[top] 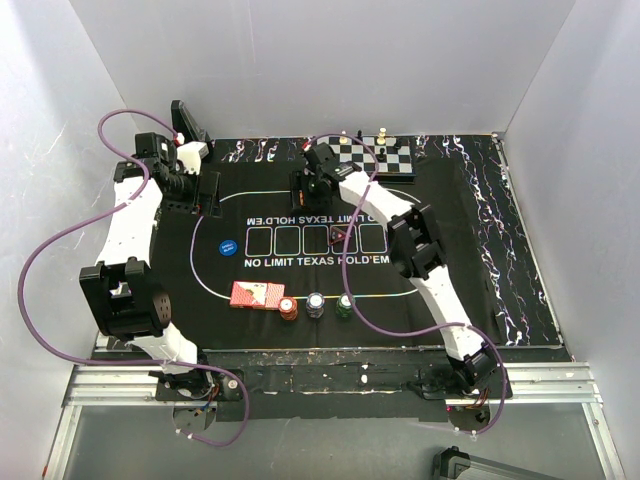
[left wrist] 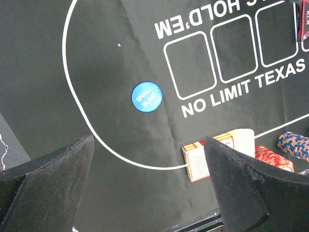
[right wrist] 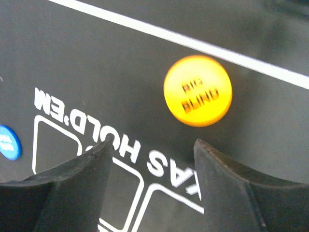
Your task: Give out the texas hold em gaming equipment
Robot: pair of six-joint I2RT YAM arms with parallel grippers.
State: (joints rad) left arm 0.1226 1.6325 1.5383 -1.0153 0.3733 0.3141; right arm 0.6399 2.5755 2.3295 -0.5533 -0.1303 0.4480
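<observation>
Orange big-blind button (right wrist: 198, 91) lies on mat (right wrist: 96, 58) just ahead of right gripper (right wrist: 154, 145), jaws apart, empty; left gripper (left wrist: 147, 145) also spread, blue small-blind button (left wrist: 146, 96) ahead; nr front edge 1 card pile (top: 257, 295), 3 chip stacks (top: 316, 304); chessboard (top: 380, 157) at far edge.

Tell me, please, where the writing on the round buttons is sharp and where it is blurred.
Right wrist view: the orange button is slightly soft, but BIG BLIND reads. Left wrist view: the mat print is sharp, the blue button lettering pale. Top external view: lettering too small to tell.
</observation>
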